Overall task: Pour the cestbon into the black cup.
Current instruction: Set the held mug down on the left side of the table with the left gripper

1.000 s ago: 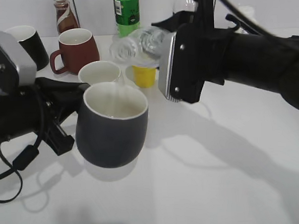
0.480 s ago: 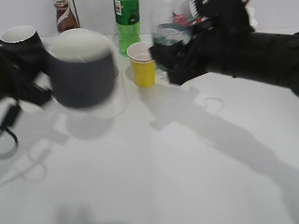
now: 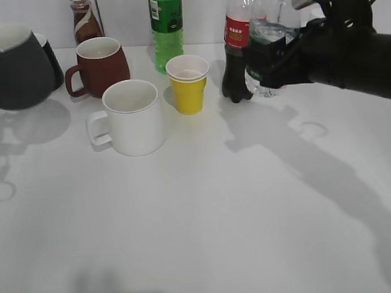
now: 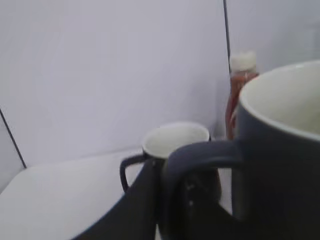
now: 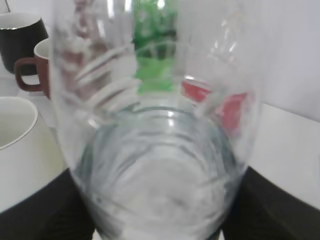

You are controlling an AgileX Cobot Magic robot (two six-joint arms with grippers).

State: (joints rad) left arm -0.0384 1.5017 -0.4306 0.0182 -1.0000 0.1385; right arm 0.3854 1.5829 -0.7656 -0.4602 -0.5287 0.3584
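The black cup [image 3: 14, 70] is a large charcoal mug, white inside, held upright at the far left of the exterior view. My left gripper [image 4: 175, 200] is shut on its loop handle; the cup [image 4: 280, 165] fills the right of the left wrist view. The cestbon [image 3: 266, 32], a clear bottle, stands upright in my right gripper [image 3: 277, 62] at the back right, beside the cola bottle. In the right wrist view the cestbon [image 5: 160, 150] fills the frame between the black fingers of my right gripper [image 5: 160, 215].
A white mug [image 3: 132, 117] and a yellow paper cup [image 3: 187, 84] stand mid-table. A reddish-brown mug [image 3: 101, 65], a small black mug [image 4: 172, 142], a brown bottle [image 3: 85, 21], a green soda bottle [image 3: 166, 24] and a red-labelled cola bottle [image 3: 235, 47] line the back.
The black cup has moved from the table's middle to the far left. The cestbon has swung from tilted over the cup to upright and moved right, next to the cola bottle.
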